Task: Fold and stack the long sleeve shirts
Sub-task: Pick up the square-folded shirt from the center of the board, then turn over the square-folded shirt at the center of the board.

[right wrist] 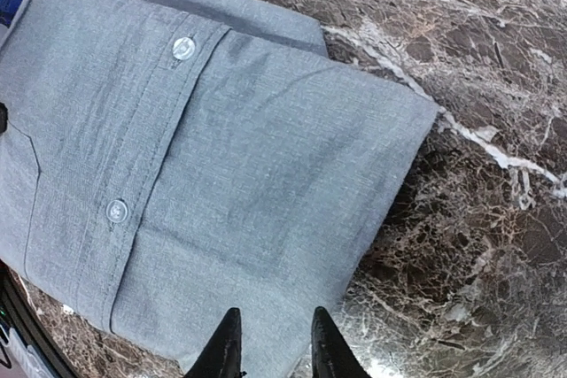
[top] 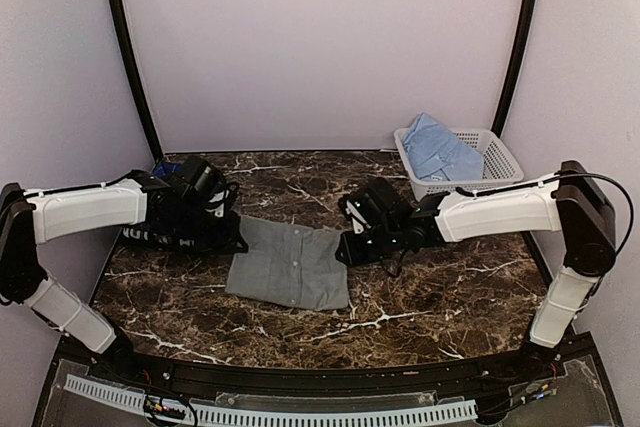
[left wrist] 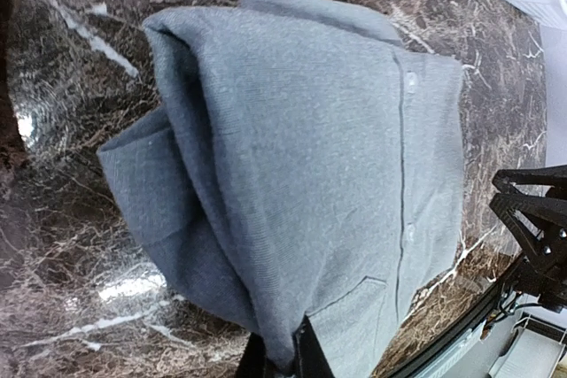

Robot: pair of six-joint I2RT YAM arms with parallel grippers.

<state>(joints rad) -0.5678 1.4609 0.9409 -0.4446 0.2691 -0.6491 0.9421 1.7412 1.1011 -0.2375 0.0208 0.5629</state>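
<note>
Firstly, we note the white lattice basket (top: 497,155) at the far right corner of the worktop (top: 430,287). It holds a crumpled light blue shirt (top: 438,150), which rises above the rim.

The worktop is dark brown marble with white veins. Pale lilac walls enclose it on three sides, and two black poles (top: 128,57) curve up at the back corners. A white slotted strip (top: 270,412) runs along the near edge.

In the middle lies the grey shirt (top: 290,262), folded into a rough rectangle with its button placket facing up. Two white buttons (right wrist: 183,48) show in the right wrist view.

The left end effector (left wrist: 282,343) is closed tight on a bunched edge of the grey shirt, with the cloth pinched between its fingers. The right end effector (right wrist: 275,316) is partly open at the opposite edge. Its two dark fingertips (right wrist: 232,325) sit over the cloth, and the fabric between them lies flat.

Under the left arm we see the navy plaid shirt (top: 160,232), just beside the grey one. A band of white marks (top: 140,235) crosses it.
</note>
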